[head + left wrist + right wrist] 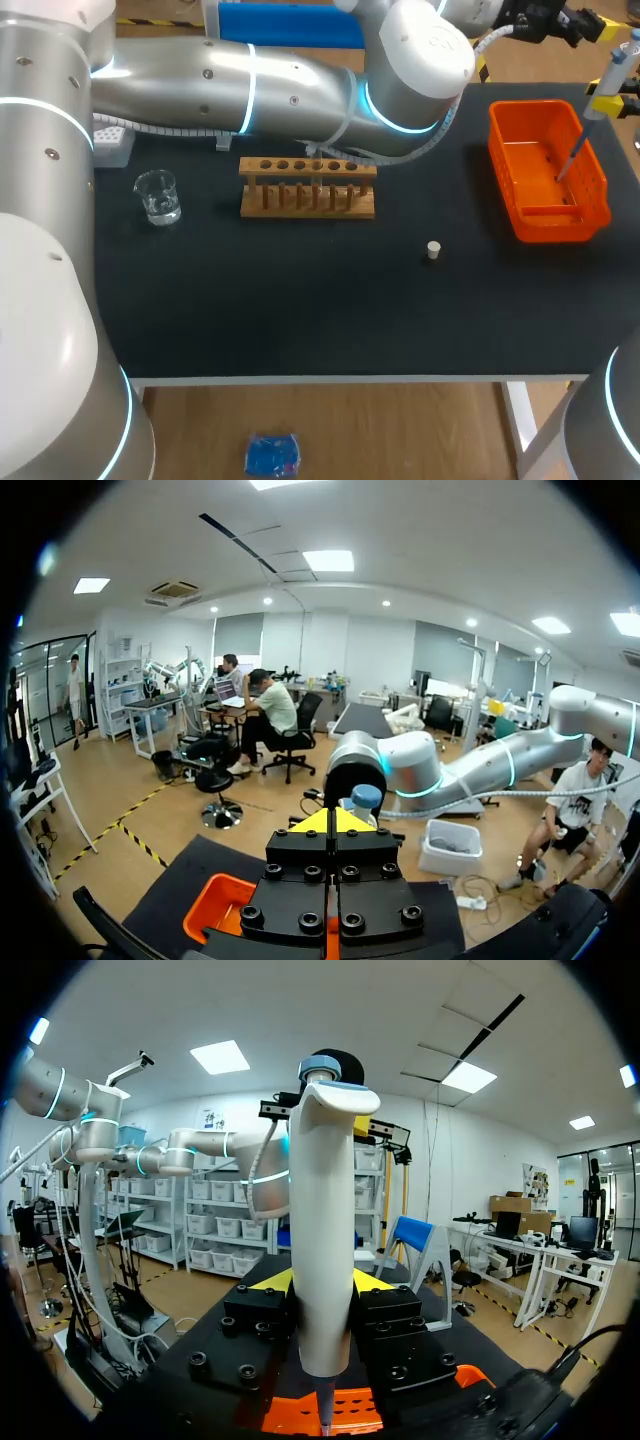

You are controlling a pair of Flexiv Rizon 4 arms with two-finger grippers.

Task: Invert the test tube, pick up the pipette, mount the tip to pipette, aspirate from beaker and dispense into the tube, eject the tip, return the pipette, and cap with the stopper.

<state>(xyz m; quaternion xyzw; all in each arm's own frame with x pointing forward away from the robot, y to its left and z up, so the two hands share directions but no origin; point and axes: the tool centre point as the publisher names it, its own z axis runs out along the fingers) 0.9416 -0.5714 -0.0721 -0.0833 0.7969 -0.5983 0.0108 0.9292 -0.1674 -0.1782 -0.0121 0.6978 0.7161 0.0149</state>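
Observation:
My right gripper is shut on the white pipette, which stands upright between its fingers. In the head view the pipette hangs at the far right with its thin lower end over the orange basket. My left arm reaches across the back of the table. Its gripper is near the pipette's top, and its yellow tips are pressed together with nothing between them. The pipette's blue cap shows just ahead of them. A wooden tube rack, a glass beaker and a small stopper sit on the black mat.
A white tip box stands at the back left, partly behind my left arm. The orange basket lies under my right gripper. My left arm's forearm hangs above the rack's far side.

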